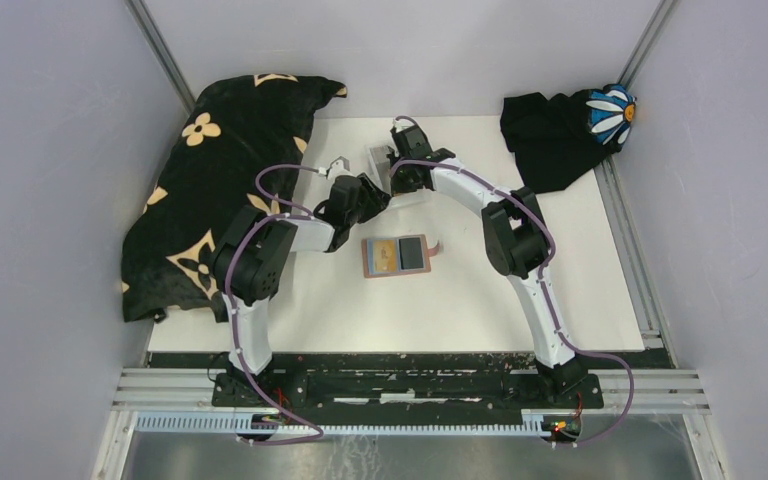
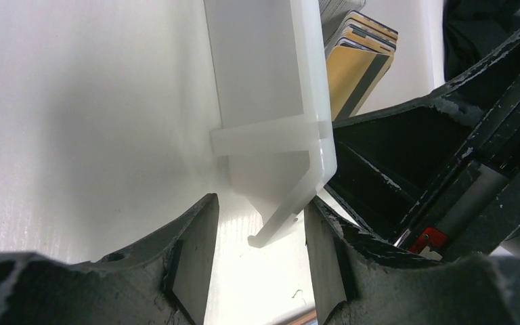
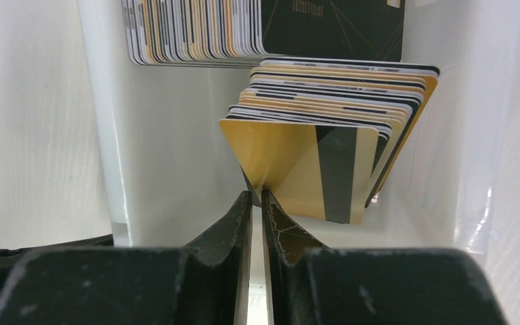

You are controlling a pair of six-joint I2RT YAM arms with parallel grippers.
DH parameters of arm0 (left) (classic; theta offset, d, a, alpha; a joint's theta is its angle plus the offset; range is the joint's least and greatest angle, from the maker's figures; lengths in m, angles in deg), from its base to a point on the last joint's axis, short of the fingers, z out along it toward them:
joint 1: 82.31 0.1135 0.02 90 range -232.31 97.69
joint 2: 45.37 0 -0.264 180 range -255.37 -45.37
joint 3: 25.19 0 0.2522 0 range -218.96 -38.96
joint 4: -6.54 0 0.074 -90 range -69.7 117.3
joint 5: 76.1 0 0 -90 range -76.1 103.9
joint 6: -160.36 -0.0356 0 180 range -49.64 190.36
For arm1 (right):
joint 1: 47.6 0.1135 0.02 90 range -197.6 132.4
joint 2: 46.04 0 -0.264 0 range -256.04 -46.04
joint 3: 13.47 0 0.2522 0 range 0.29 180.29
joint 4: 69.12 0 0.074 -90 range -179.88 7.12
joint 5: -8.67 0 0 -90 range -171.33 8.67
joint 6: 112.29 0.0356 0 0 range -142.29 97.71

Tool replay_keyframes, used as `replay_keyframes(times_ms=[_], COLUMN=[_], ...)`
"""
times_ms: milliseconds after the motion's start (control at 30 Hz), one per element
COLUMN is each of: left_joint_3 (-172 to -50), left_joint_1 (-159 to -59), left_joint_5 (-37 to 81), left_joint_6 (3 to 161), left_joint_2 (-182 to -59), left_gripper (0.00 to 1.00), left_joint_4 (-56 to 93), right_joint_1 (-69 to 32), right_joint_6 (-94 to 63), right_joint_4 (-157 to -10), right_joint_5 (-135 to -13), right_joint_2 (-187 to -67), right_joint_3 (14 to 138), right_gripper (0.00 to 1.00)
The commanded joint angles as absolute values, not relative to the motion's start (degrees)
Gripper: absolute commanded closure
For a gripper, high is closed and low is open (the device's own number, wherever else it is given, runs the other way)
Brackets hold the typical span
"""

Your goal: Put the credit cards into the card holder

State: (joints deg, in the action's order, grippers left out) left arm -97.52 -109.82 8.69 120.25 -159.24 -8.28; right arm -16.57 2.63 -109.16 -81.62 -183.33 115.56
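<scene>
Because credit cards stand packed in the white tray, our left hand brackets its wall, released, likely steadying it; our right hand pinches the front gold card; card holder lies open on the tabletop.

White-and-black arms with looped purple cables, scuffed matte-black fingers, black base plate

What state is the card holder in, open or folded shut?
Open. In the top view the card holder lies spread flat on the table, both inner halves facing up side by side.
</scene>
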Motion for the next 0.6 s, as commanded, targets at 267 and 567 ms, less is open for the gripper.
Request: replay_keyframes(times_ms=[267,567], left_joint_3=[-101.7,-101.53], left_joint_1=[-109.89,-109.76], left_joint_5=[3.2,2.11], left_joint_6=[114.25,113.25], left_joint_2=[-161.32,-161.21], left_gripper=[0.43,0.43], left_joint_4=[-5.66,-4.83], right_joint_1=[-18.47,-19.86], right_joint_6=[-0.72,-2.24], right_joint_4=[-109.82,-110.83], right_joint_5=[-87.24,-87.62], right_joint_2=[-180.99,-181.2], right_joint_3=[119.5,120.96], right_gripper=[0.84,0.84])
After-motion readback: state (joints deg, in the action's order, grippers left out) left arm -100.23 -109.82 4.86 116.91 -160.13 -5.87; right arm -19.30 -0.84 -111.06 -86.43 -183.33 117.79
